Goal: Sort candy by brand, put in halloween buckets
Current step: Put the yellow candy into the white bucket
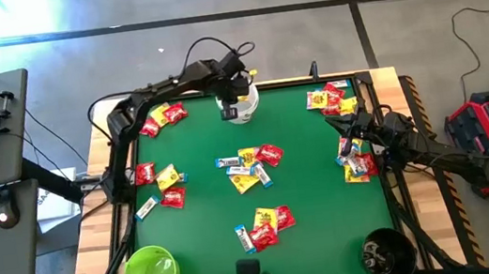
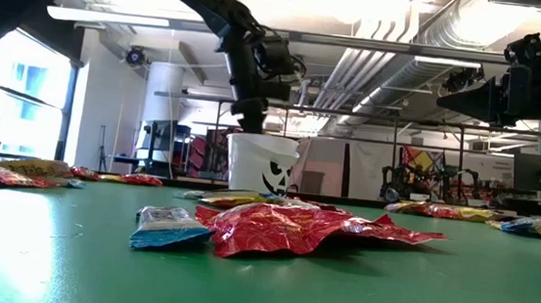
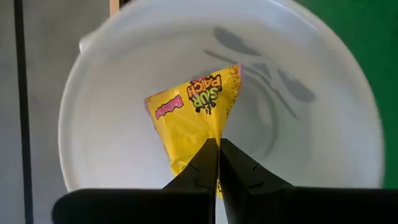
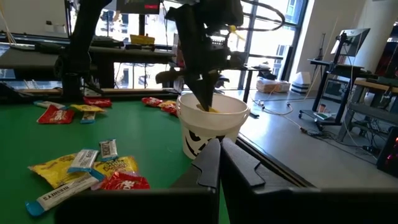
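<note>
Sorting at an early stage: left pincer (image 3: 219,163), clamped on a yellow packet (image 3: 196,118), hangs inside the white bucket (image 1: 242,105). Right pincer (image 4: 219,163), shut and empty, waits at the table's (image 1: 321,212) right edge. Most candy (image 1: 250,167) lies unsorted; green bucket (image 1: 151,272) looks empty.

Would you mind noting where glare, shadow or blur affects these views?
Low view: window glare whitens the green table at left. Left wrist view: the yellow packet is sharp inside the white bucket, with grey marks on its wall. Right wrist view: bright windows silhouette the left gripper.
</note>
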`<action>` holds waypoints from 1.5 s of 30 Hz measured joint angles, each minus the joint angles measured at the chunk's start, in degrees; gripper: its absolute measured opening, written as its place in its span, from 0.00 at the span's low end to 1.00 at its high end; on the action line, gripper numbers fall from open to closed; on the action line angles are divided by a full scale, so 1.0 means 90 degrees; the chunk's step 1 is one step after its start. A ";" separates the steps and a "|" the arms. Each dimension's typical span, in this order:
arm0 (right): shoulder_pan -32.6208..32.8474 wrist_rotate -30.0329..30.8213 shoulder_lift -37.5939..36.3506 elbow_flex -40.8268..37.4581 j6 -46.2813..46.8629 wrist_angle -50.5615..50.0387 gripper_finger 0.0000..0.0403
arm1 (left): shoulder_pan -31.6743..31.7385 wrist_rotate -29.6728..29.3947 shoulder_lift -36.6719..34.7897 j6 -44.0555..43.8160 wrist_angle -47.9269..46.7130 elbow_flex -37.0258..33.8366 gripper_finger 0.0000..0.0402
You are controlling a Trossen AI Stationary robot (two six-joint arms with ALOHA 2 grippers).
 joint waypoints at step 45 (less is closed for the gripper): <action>0.0000 0.0000 0.0002 0.0002 0.0000 -0.0007 0.00 | -0.0974 -0.0056 -0.1255 0.0166 -0.0475 0.0145 0.00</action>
